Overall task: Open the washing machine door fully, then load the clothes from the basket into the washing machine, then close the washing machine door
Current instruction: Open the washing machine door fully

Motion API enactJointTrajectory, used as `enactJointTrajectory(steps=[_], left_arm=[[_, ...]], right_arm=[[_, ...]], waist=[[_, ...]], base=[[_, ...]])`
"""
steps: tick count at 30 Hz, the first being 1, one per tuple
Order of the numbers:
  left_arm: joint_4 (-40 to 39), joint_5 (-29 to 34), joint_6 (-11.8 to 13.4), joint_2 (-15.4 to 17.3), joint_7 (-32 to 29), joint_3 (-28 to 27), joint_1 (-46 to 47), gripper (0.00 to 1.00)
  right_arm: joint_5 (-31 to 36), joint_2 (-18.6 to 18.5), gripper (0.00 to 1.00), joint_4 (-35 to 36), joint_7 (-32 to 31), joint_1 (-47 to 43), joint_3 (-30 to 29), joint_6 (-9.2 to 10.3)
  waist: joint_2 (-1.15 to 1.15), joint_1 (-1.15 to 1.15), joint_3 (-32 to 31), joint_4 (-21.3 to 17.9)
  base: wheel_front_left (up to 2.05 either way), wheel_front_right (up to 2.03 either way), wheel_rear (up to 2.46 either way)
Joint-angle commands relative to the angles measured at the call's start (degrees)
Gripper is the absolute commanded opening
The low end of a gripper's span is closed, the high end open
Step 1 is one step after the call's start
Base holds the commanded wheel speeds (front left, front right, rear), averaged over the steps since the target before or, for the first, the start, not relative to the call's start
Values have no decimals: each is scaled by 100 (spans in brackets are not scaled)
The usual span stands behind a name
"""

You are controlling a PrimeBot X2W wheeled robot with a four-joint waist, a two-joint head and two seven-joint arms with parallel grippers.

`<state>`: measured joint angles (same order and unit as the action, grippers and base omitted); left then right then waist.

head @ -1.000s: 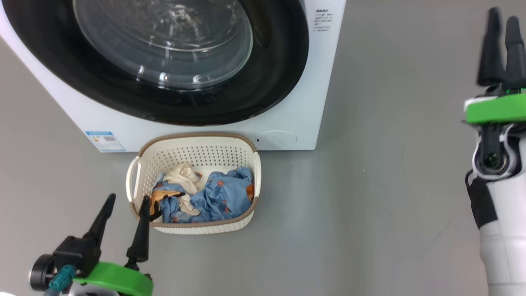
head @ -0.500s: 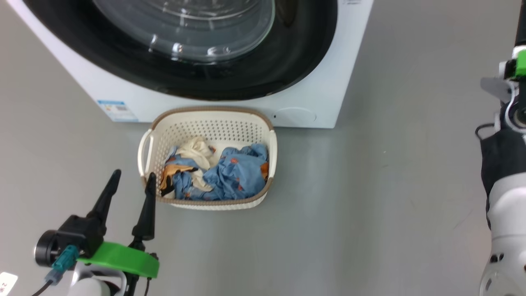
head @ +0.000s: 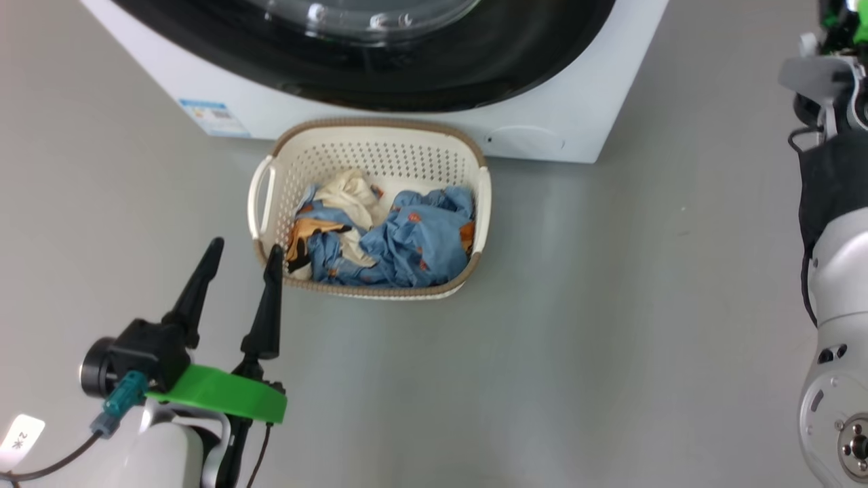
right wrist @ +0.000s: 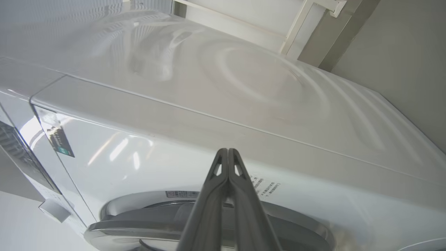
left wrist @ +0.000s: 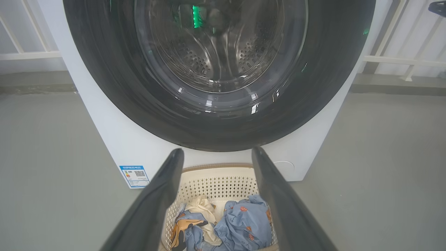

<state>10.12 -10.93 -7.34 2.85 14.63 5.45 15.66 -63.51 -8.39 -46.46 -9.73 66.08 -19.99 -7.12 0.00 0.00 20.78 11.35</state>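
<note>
Jaws | left gripper [head: 245, 245]: wide apart, empty, near basket [head: 380, 124] | right gripper [right wrist: 227, 150]: pressed together, empty

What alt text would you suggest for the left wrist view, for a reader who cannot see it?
A white washer stands ahead, its black-rimmed door looking shut over the steel drum. Below it, between the left gripper's open jaws, a cream basket on the grey floor holds blue and cream clothes.

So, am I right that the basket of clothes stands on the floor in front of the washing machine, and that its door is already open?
Not quite: the washing machine door is shut, as the left wrist view shows. The basket of clothes does stand on the floor before the washing machine.
</note>
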Motion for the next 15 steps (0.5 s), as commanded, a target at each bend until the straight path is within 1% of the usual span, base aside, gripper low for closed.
enactJointTrajectory(steps=[1, 6, 15], left_arm=[[-149, -20, -14, 115, 37, -155, 162, 100], [-129, -38, -14, 82, 37, -118, 231, 100], [-168, -94, -14, 38, 37, -54, 294, 100]], right_arm=[[49, 134, 0, 97, -169, 211, 151, -36], [52, 224, 0, 66, -684, 334, 287, -36], [265, 224, 0, 3, -865, 478, 249, -36]], waist=[[0, 0, 154, 121], [0, 0, 247, 164], [0, 0, 395, 281]], base=[[0, 0, 0], [0, 0, 0], [0, 0, 0]])
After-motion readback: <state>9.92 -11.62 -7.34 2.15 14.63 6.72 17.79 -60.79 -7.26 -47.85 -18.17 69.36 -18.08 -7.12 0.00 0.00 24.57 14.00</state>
